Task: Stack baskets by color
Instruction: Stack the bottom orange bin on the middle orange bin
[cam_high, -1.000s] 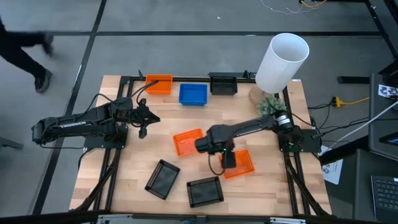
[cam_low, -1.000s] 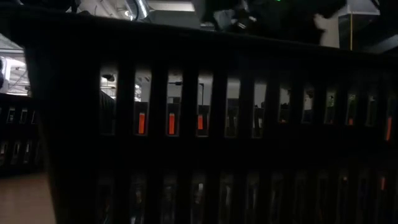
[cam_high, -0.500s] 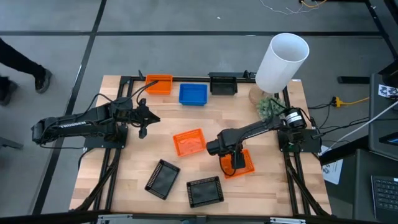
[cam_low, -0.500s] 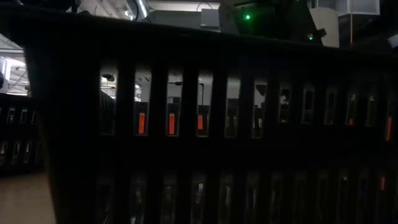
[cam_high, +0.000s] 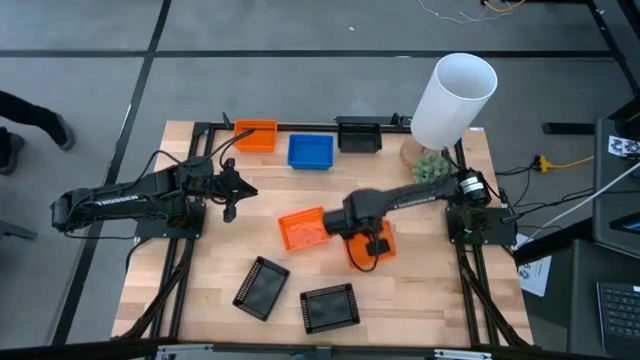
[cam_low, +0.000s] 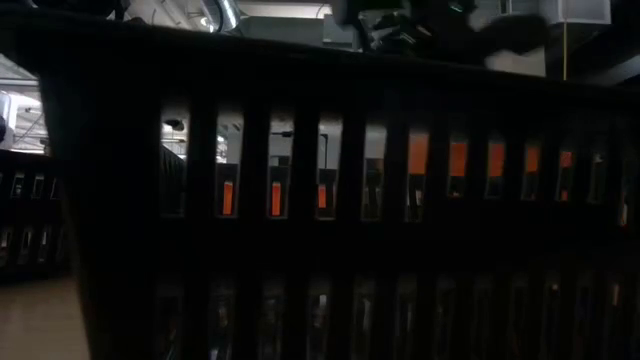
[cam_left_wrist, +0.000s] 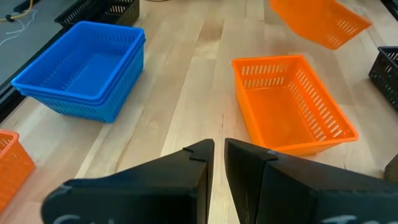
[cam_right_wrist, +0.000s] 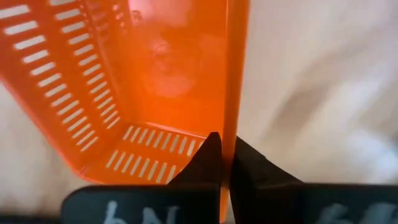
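The left tool (cam_high: 231, 190) hangs over the desk (cam_high: 200, 300) at the left, its fingers pressed nearly together on nothing, waiting. Behind it along the far edge sit an orange basket (cam_high: 255, 135), the blue stack (cam_high: 310, 151) of nested baskets, and a black basket (cam_high: 359, 135). Near the front edge lie two more black baskets (cam_high: 261, 287), one tilted, the other (cam_high: 330, 308) just to its right, apart from it.

In the middle an orange basket (cam_high: 303, 229) rests flat. Just to its right the right tool (cam_high: 377, 245) pinches the wall of another orange basket (cam_right_wrist: 155, 81); the right wrist view shows the fingers clamped either side of the rim, and the left wrist view shows that basket (cam_left_wrist: 320, 22) tilted, seemingly lifted off the wood.

The step in hand looks like the orange stack: carrying the gripped basket to the flat one. Next it must be levelled, squared to the resting basket's sides, lowered inside, then released
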